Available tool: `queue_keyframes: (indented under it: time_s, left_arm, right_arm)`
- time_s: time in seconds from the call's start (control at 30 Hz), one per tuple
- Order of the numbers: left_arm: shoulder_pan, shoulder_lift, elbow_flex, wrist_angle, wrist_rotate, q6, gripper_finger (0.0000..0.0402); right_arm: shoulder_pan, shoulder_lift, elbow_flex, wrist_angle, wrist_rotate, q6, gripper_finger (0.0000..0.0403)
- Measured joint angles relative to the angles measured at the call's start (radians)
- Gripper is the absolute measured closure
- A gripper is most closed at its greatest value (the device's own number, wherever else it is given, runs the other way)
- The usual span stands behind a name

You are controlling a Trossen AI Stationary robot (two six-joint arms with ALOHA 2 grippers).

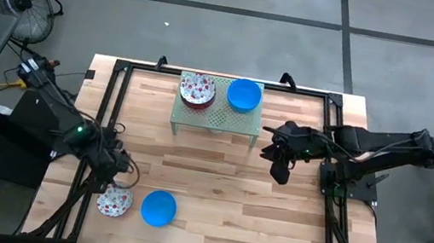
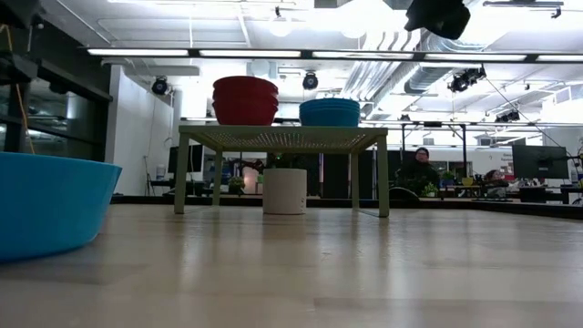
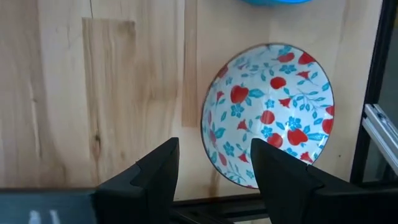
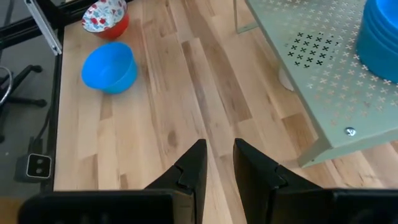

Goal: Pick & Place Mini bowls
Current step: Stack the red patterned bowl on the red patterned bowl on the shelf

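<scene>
The left claw point(image 1: 116, 182) hangs low over the near left part of the wooden table point(image 1: 216, 182), its fingers point(image 3: 155, 174) about half open and holding nothing. Right below it sits a floral bowl point(image 3: 268, 115), white inside with red and blue flowers, resting upright on the boards with one finger over its rim and the other just outside it. Just beside that bowl, on the side away from the table's edge, lies a single blue bowl point(image 1: 158, 208), also upright and not touching it.

The right claw point(image 1: 281, 155) hovers above bare wood, its fingers point(image 4: 193, 165) drawn close together with only a thin gap, gripping nothing. Off to its side stands the pale green perforated rack point(image 1: 216, 119) on its legs. On top of the rack, near that claw, is a stack of blue bowls point(image 1: 244, 94); farther along the rack top is a stack of floral bowls point(image 1: 197, 89), red on the outside.

A person point(image 2: 418, 169) sits far back in the room beyond the table.
</scene>
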Motion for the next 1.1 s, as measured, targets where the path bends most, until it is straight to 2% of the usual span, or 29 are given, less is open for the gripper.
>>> queue_keyframes:
  time_s: [0.3, 0.77, 1.1]
  left_arm:
    - [-0.112, 0.108, 0.0, 0.018, -0.064, -0.092, 0.0207]
    - [-0.111, 0.283, 0.0, 0.064, -0.108, -0.093, 0.0207]
    - [-0.111, 0.366, -0.001, 0.158, -0.111, -0.092, 0.0208]
  right_arm:
    - [0.024, 0.0, 0.0, 0.0, 0.026, 0.001, 0.0336]
    - [0.025, 0.0, 0.0, 0.006, 0.026, 0.001, 0.0336]
    - [0.025, 0.0, 0.0, 0.007, 0.026, 0.0, 0.0336]
